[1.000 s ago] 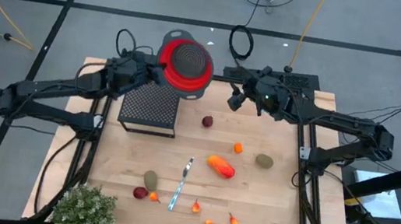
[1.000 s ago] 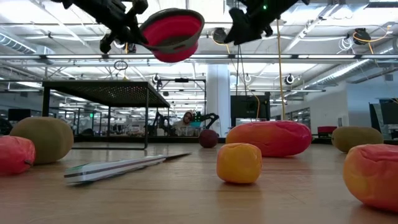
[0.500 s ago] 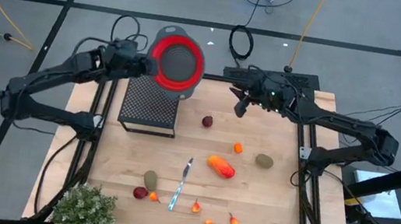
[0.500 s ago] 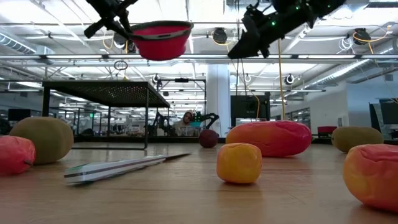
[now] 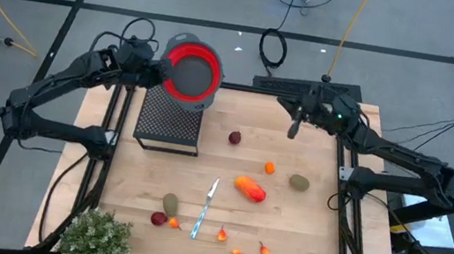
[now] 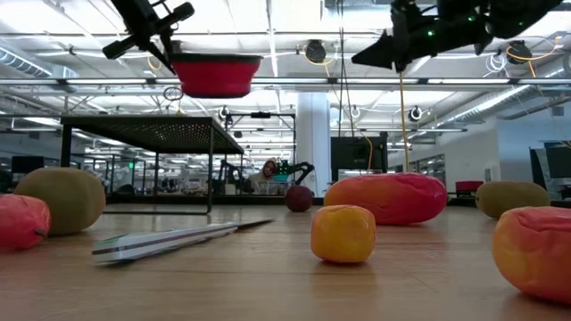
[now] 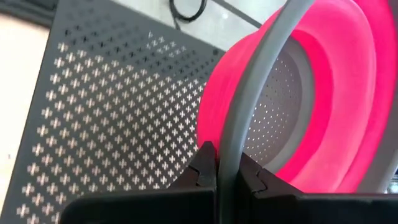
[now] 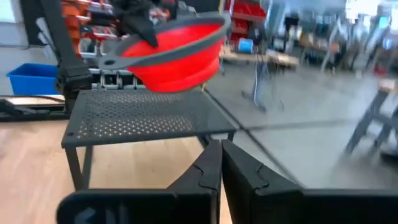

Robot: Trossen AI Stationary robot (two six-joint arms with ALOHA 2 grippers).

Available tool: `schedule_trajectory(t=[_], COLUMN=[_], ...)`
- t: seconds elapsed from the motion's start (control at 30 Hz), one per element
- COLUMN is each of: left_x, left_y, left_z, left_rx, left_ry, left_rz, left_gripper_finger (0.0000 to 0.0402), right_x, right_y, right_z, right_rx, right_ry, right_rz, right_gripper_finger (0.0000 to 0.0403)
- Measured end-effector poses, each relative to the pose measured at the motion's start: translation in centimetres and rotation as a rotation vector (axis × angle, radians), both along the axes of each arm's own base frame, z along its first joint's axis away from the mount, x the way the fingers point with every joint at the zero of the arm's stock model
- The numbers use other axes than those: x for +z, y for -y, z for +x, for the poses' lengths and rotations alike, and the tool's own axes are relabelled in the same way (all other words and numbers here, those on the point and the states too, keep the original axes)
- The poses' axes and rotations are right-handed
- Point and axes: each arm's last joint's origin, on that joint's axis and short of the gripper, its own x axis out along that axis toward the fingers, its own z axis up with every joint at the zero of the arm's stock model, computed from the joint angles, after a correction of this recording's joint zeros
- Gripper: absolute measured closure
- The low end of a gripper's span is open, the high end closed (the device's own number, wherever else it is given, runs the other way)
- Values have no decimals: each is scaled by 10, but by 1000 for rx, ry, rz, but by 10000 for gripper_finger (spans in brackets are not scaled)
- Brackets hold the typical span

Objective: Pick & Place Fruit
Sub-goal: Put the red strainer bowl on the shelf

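Small toy fruits, orange-red, olive, scattered on pale wooden counter; left hand clamped on red strainer, right hand closed, empty.

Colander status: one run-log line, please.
left tool: shut on colander rim, above rack | right tool: shut, empty | fruit: on table

Red bowl aloft in the left hand; fruit and knife across the wooden surface
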Motion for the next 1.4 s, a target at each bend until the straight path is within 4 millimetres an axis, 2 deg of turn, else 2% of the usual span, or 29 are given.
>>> schedule_trajectory(t=[0.17, 0.43, 0.6, 1.0, 1.4], left_x=[-5, -12, -15, -32, -35], left_y=[-1, -7, -13, -30, -32], left_z=[-7, -15, -13, 5, 8], left_rx=[77, 152, 160, 276, 296], left_ry=[-15, -47, -47, -47, -54], left_rz=[-95, -167, -198, -293, -302], left_gripper_finger=[400, 397, 398, 398, 393], right_x=[-12, -27, -24, -23, -23], right_y=[-5, -15, -20, -6, 1], right_z=[-12, -27, -36, -51, -58], right_rx=[-8, -7, 82, 186, 196], right_ry=[14, 56, 90, 94, 88], right_rz=[-171, -145, -177, -170, -172], right_gripper_finger=[402, 402, 402, 403, 403])
